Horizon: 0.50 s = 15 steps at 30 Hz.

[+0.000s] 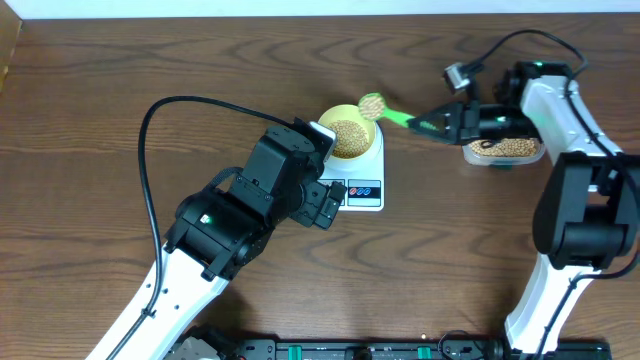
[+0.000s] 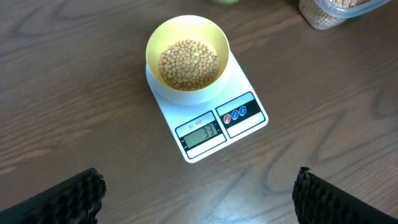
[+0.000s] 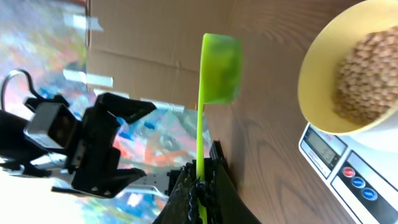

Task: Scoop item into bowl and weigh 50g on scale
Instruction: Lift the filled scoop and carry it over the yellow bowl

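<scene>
The right tool (image 3: 200,190) clamps a scoop (image 3: 221,65) of beans (image 1: 371,102) — cup just beside the bowl (image 2: 186,22); left tool (image 2: 199,193) gapes wide, empty.

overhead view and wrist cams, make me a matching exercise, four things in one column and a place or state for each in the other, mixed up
Things
1. bowl
2. scale
3. green scoop
4. clear tub

Place or state
a. gripped by the right end effector, carrying beans
b. on the table to the right of the scale, holding more beans
c. sits on the scale, partly filled with beans
d. white, with red and blue buttons beside its display

Pairs: 1-c, 2-d, 3-a, 4-b
</scene>
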### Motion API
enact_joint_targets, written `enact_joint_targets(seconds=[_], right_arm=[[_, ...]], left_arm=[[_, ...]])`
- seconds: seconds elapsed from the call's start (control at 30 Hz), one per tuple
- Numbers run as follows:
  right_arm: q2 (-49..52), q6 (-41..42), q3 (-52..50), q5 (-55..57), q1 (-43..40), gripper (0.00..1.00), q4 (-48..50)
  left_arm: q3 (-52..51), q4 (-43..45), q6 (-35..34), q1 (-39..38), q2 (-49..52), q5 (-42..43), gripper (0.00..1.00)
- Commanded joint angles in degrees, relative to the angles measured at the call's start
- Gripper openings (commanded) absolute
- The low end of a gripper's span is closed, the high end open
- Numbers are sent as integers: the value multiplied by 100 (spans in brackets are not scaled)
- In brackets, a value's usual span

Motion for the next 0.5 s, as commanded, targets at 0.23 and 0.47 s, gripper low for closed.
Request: enact_joint_targets(seconds=[0.23, 0.47], right_arm=[[50, 533, 103, 748, 603, 2, 815], [48, 1812, 791, 2057, 789, 2, 1622]], left_arm=[[68, 2, -92, 22, 59, -70, 99], [68, 2, -92, 22, 59, -70, 99]])
